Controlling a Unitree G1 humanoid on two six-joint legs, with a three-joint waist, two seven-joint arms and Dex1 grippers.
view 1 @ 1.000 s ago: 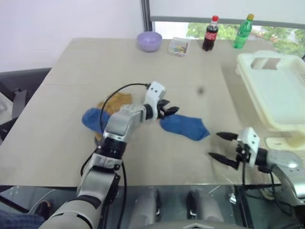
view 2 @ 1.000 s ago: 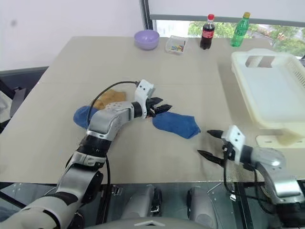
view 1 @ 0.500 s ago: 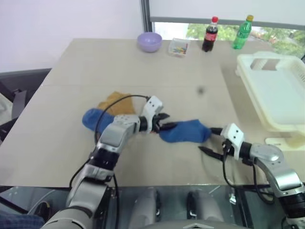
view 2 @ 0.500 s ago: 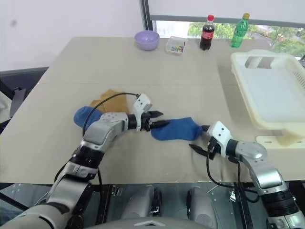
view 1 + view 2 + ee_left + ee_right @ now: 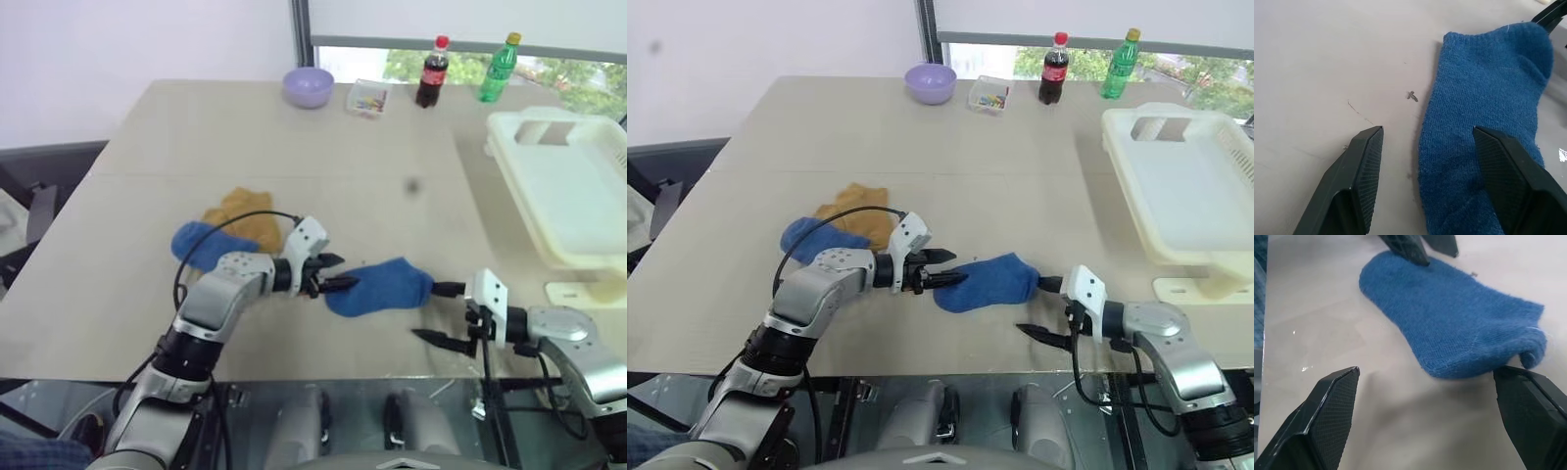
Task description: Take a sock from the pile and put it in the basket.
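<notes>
**Blue sock drawn nearer the front edge, lying between two open pincers**

A second ago the loose blue sock [image 5: 380, 286] lay slanting, its far end pointing away to the left. It has since been dragged toward the near edge of the table [image 5: 294, 137] and swung round, so that its long axis runs nearly crosswise, left to right, with the right end slightly farther from the edge. The rounded end points to the left pincer; the flatter end points to the right pincer.

The left pincer has drawn back with the sock and sits at its left end, fingers apart. In the left wrist view one finger [image 5: 1508, 176] lies on the sock's edge and the other over bare table, so nothing is pinched. The right pincer has moved in toward the sock and stands wide open just beside its right end; whether one fingertip [image 5: 1528, 396] touches the cloth I cannot tell.

The pile [image 5: 230, 230], one blue and some mustard cloth, lies behind the left arm as before. The basket [image 5: 563, 181] stands at the far right of the table, well apart from the sock.
</notes>
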